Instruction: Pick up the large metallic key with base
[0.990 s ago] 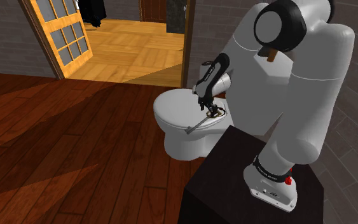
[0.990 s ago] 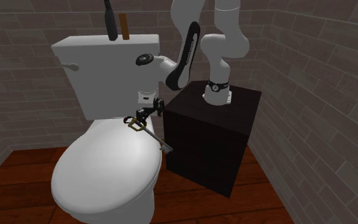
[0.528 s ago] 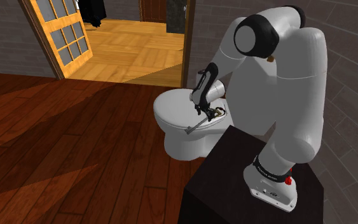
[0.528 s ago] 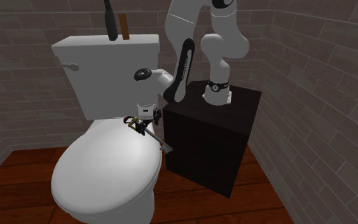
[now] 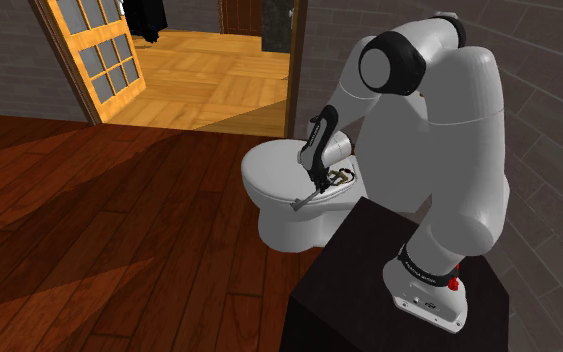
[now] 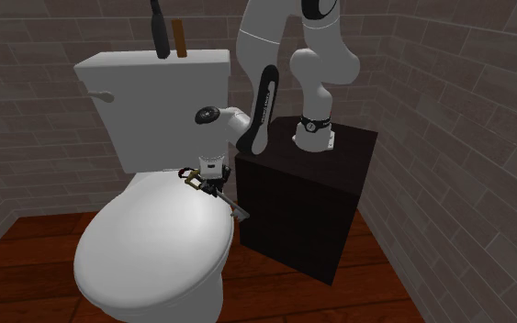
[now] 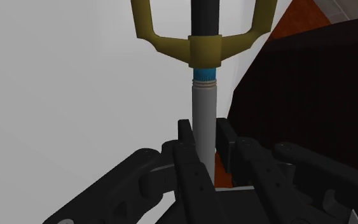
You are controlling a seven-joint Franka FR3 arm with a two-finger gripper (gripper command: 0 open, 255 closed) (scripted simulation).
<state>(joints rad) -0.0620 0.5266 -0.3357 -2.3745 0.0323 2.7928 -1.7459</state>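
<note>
The large key [image 7: 204,105] has a grey shaft, a blue ring, a gold guard and a black handle. It lies on the white toilet lid [image 5: 274,172], near the edge next to the stand. In the second exterior view the key [image 6: 215,191] points toward that view's lower right. My black gripper [image 7: 203,139] is shut on the grey shaft just behind the blue ring, and both fingers [image 7: 185,139] press against it. In the shoulder view the gripper [image 5: 321,184] points down onto the key [image 5: 327,183], which rests on the lid.
The dark box stand [image 6: 307,197] sits close beside the toilet. A white cistern [image 6: 146,87] behind the lid carries a black bottle [image 6: 159,27] and a brown stick [image 6: 180,37]. Brick walls enclose the corner. An open wooden door [image 5: 94,50] leads to a lit room.
The arm has folded lower and the hand has turned to point straight down over the key. The fingers, apart before, have come together on the shaft. The key has not moved.
</note>
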